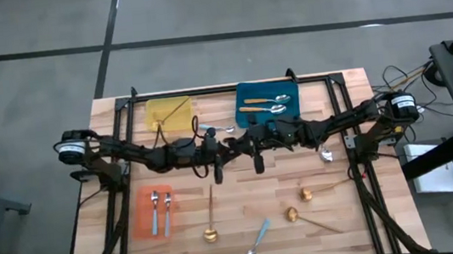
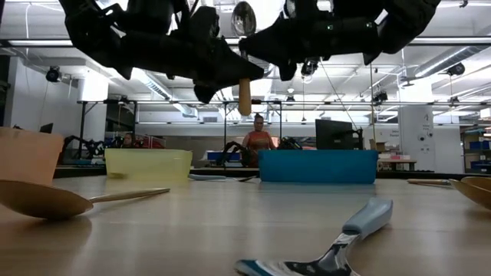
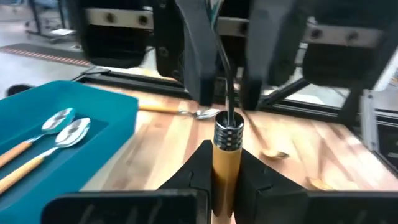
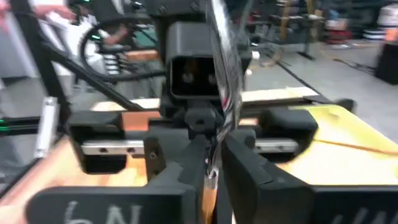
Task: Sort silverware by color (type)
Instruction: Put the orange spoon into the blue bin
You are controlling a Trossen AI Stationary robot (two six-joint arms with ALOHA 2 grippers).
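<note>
A spoon with an orange handle [image 2: 244, 96] and a silver bowl [image 2: 244, 17] stands upright in the air over the table's middle. My left gripper [image 3: 225, 155] is shut on its handle. My right gripper [image 4: 214, 162] faces it from the table's right. Its fingers [image 3: 199, 62] stand a little apart on either side of the spoon's thin neck [image 3: 227, 87], and I see no touch. Two orange-handled spoons [image 1: 263, 106] lie in the blue tray [image 1: 244, 91]. Two blue-handled ones [image 1: 161, 210] lie in the orange tray [image 1: 145, 226]. My left gripper pinches the orange handle [image 3: 225, 165] between its two fingers, just below the silver collar at the handle's upper end. The fingers come level from the table's left and lie across the handle. The spoon stands upright, bowl up, its handle end hanging below the fingers, clear of the table.
A yellow tray [image 1: 157, 122] at the far left holds a gold spoon. Three gold spoons [image 1: 211, 218] [image 1: 307, 192] [image 1: 296, 215] and a blue-handled spoon [image 1: 258, 239] lie loose on the near half. Another spoon [image 1: 220, 129] lies between the far trays.
</note>
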